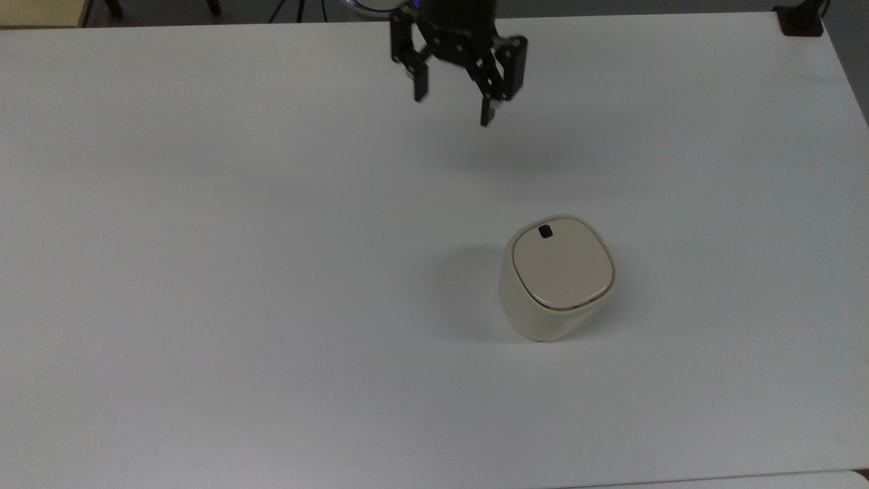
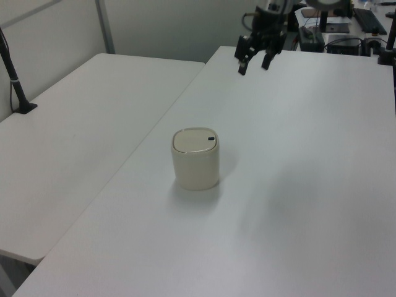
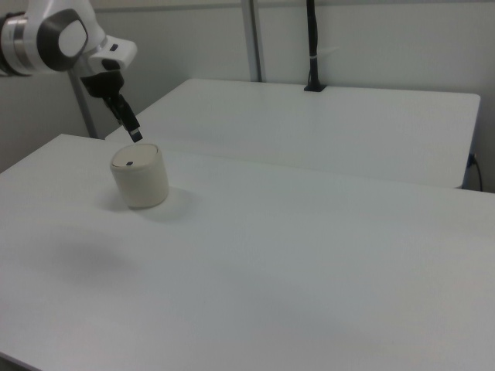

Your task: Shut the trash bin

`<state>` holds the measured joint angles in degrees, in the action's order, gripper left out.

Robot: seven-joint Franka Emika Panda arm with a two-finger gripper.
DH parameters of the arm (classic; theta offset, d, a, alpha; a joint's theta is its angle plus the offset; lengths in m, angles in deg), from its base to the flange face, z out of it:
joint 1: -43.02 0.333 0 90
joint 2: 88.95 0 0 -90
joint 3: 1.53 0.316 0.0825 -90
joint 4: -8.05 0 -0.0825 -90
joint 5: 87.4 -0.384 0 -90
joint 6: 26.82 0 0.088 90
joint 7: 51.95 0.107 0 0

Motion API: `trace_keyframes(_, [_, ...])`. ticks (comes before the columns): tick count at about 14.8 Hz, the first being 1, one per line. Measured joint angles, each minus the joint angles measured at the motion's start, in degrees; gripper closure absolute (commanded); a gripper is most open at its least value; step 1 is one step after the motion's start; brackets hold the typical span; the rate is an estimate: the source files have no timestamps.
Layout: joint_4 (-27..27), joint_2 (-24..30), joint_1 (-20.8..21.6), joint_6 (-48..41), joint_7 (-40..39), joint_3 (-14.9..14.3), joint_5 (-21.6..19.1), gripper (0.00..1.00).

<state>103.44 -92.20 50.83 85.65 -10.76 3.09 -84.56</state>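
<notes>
The cream-white trash bin (image 1: 558,278) stands on the white table (image 1: 237,272), its flat lid down and flush with the rim and a small black square mark (image 1: 545,231) near the lid's far edge. The left view has the trash bin (image 2: 195,161) mid-table, and the right view has the trash bin (image 3: 139,176) at the right view's left. My gripper (image 1: 453,102) hangs in the air well beyond the bin, open and holding nothing. The left view places the gripper (image 2: 253,63) high over the far end of the table. In the right view the gripper (image 3: 131,131) hovers just above and behind the bin.
A second white table (image 2: 86,124) adjoins on the left view's left, with a black post (image 2: 13,74) clamped at its edge. In the right view another table (image 3: 348,116) with a black pole (image 3: 312,46) stands behind. Desks with equipment (image 2: 334,25) lie past the far end.
</notes>
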Motion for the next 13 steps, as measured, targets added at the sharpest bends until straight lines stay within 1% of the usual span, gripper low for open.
trace_keyframes(4, [0.0, 4.7, -5.0, -10.3, -11.5, 0.0, -2.3, 0.00])
trace_keyframes(7, [0.1, 8.2, -9.6, -16.2, -23.3, 0.0, -3.9, 0.00])
trace_keyframes(8, [0.1, 9.4, -11.8, -17.8, -28.8, -0.1, -4.6, 0.00])
trace_keyframes(11, [0.2, 10.0, -14.8, -18.1, -41.7, -0.8, -4.8, 0.00])
trace_keyframes(13, [0.4, 9.6, -15.2, -18.1, -46.5, -1.4, -4.8, 0.00])
